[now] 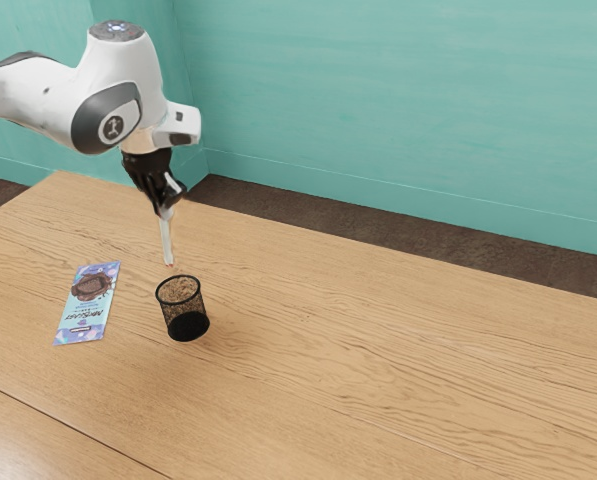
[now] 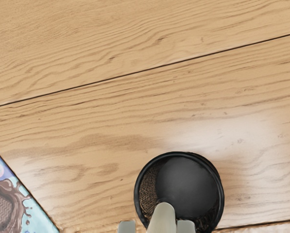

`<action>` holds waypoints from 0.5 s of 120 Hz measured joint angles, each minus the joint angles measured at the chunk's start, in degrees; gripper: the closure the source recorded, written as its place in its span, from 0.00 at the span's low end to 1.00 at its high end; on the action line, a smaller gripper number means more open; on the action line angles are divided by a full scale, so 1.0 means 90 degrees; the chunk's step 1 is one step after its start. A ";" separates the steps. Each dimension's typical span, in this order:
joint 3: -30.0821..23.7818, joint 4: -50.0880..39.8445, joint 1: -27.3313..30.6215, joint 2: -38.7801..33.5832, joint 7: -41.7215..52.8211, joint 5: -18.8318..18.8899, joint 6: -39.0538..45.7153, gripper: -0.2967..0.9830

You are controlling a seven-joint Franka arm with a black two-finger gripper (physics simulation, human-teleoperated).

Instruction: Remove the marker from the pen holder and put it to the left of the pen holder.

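High over the table, my gripper (image 1: 166,204) is shut on the upper end of a whitish marker (image 1: 167,240), which hangs nearly upright with its lower tip above the pen holder's rim. The black mesh pen holder (image 1: 184,309) stands upright on the wood beneath it. In the wrist view the marker (image 2: 162,221) sits between the two fingertips of my gripper (image 2: 156,228), overlapping the near part of the round pen holder (image 2: 188,187), whose dark bottom can be seen.
A blue and purple chocolate packet (image 1: 87,304) lies flat beside the pen holder, toward the exterior view's left. Its corner (image 2: 23,208) shows in the wrist view. Bare wooden table (image 1: 398,340) extends to the exterior view's right.
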 joint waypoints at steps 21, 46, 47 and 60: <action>-0.0061 0.0511 0.0223 0.0179 -0.0124 -0.0157 -0.1284 0.84; -0.0095 0.1298 0.1700 0.1096 -0.0062 -0.0284 -0.2167 0.84; -0.0097 0.1325 0.1733 0.1129 -0.0054 -0.0290 -0.2183 0.84; -0.0118 0.1935 0.1931 0.1686 0.0080 -0.0436 -0.2338 0.84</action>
